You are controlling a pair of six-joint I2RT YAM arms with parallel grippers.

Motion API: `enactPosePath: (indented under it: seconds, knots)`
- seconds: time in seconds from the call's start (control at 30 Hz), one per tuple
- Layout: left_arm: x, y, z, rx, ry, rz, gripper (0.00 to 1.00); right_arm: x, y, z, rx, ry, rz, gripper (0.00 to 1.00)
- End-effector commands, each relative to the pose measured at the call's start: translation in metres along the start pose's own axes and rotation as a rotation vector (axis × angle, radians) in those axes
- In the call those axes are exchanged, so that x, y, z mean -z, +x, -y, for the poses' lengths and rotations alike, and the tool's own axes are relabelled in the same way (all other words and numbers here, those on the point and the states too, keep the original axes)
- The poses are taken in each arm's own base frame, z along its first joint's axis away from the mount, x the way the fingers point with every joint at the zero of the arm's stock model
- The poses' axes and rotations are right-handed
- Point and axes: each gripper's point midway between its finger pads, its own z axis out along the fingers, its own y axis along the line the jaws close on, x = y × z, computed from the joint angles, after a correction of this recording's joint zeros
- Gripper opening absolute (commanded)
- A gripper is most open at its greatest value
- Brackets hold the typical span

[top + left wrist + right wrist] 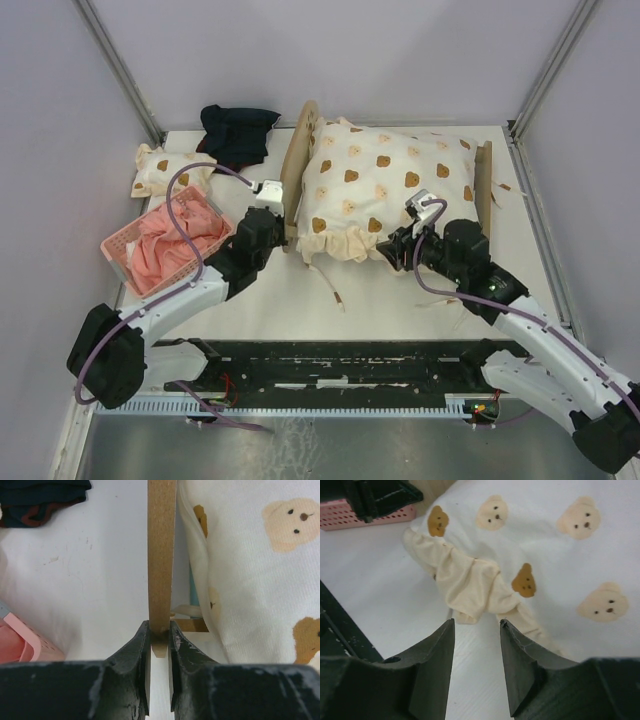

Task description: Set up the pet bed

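Left arm (170,305) extends forward and inward, elbow bent; left gripper (159,630) jaws clamped on the headboard edge of the pet bed (161,555). Right arm (530,320) angles inward and low; right gripper (477,622) jaws parted, empty.

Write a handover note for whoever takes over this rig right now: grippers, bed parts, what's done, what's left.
Left gripper: shut on the headboard, at its edge.
Right gripper: open, empty, just short of the quilt and its bunched corner.
Done: quilt spread over the bed, mid-table.
Left: small pillow lies on the table near the pink basket, not on the bed; the bunched corner probably needs smoothing.
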Motion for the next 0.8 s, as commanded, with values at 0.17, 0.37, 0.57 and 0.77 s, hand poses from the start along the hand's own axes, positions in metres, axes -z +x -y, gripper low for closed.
enactPosePath:
  seconds: [0.17, 0.37, 0.57, 0.77]
  knots:
    - [0.032, -0.114, 0.034, 0.16, 0.177, 0.179, 0.03, -0.02, -0.022, -0.056, -0.117, -0.044, 0.154, 0.49]
    - [0.037, -0.113, 0.037, 0.144, 0.206, 0.171, 0.03, -0.049, -0.037, -0.074, 0.41, -0.135, 0.099, 0.64]
    - [0.04, -0.107, 0.032, 0.149, 0.198, 0.197, 0.03, -0.081, -0.03, -0.062, 0.713, -0.144, -0.078, 0.73]
    - [0.042, -0.1, 0.026, 0.102, 0.189, 0.228, 0.03, -0.106, 0.013, -0.05, 0.781, -0.153, -0.251, 0.68]
